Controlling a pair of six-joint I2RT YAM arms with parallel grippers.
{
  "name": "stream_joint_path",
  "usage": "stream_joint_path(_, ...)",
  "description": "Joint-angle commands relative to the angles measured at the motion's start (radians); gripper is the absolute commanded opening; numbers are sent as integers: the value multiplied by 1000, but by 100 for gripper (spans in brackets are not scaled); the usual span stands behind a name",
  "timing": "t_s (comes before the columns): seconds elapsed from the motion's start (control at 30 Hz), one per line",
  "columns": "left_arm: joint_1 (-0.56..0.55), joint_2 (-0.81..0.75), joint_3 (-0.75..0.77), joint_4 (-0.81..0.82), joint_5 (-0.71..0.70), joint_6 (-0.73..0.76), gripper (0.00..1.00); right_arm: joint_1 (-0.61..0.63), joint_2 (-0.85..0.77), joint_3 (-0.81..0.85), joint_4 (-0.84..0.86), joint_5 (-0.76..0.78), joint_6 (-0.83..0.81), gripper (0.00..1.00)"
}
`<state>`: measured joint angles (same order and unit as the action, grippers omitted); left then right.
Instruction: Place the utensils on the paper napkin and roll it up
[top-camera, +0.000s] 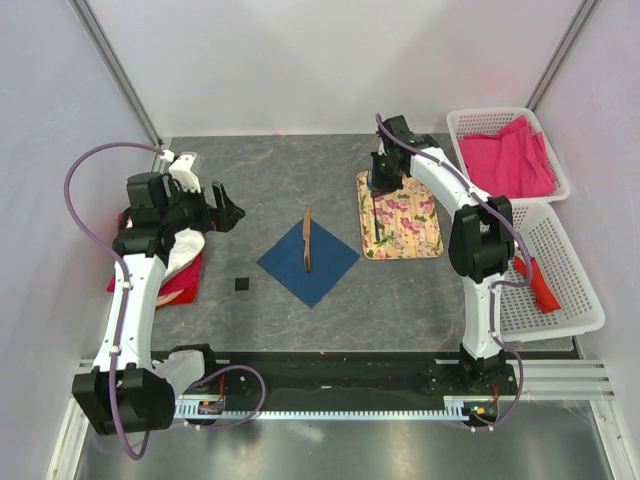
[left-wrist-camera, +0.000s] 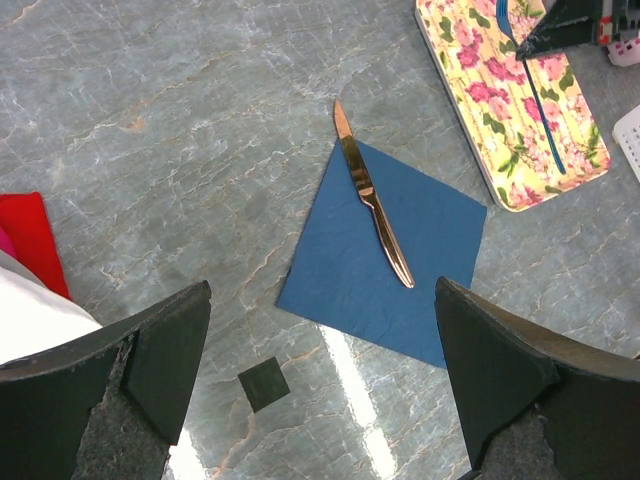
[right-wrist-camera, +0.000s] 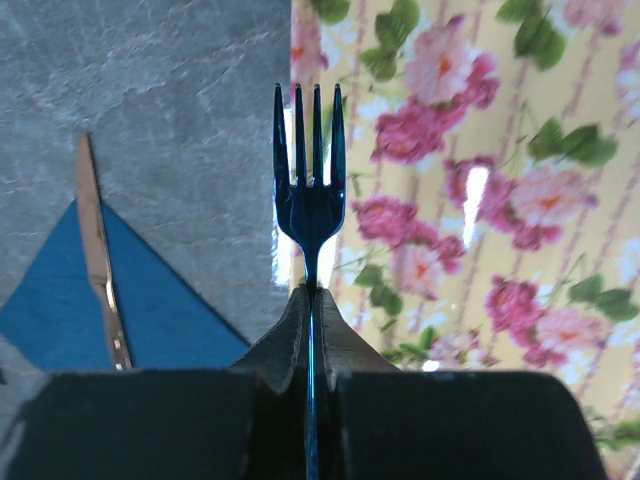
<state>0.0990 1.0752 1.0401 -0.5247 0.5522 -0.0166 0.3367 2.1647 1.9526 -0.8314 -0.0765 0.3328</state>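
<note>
napkin (top-camera: 325, 270): flat square of dark blue paper, faintly crinkled, lying as a diamond on the grey marbled table (top-camera: 250, 170).

knife (top-camera: 307, 240): slim, polished copper-toned metal. it lies across the napkin's far half, and its pointed tip overhangs the far corner.

right gripper (right-wrist-camera: 310, 300): black fingers pinched fully together on the handle of the fork (right-wrist-camera: 310, 170). the fork is glossy blue metal with four tines. it sits right of the napkin, over the mat (right-wrist-camera: 480, 200) edge that faces the napkin. contact with the mat cannot be told.

mat: glossy rectangle with rounded corners, cream with pink flowers, just right of the napkin and apart from it.

left gripper (left-wrist-camera: 322, 300): wedge-shaped black fingers spread wide with nothing between them, left of the napkin.

small black square (top-camera: 240, 284): flat, just left of the napkin.
</note>
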Motion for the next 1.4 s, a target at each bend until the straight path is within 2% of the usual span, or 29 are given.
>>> stream_joint_path(0.0,5,8,-9,31,-3,-43,100,65,-82,-66,57,-34,184,0)
stream_joint_path(0.17,5,11,-9,32,-6,-57,100,182,-74,-93,96,20,284,0)
stream_joint_path(0.43,4,5,-18,37,-6,-56,100,272,-5,-95,153,27,370,0)
stream_joint_path(0.8,4,11,-51,58,2,-66,100,303,69,-60,206,32,408,0)
stream_joint_path(1.37,4,29,-57,71,6,-65,100,326,145,-6,232,24,380,0)
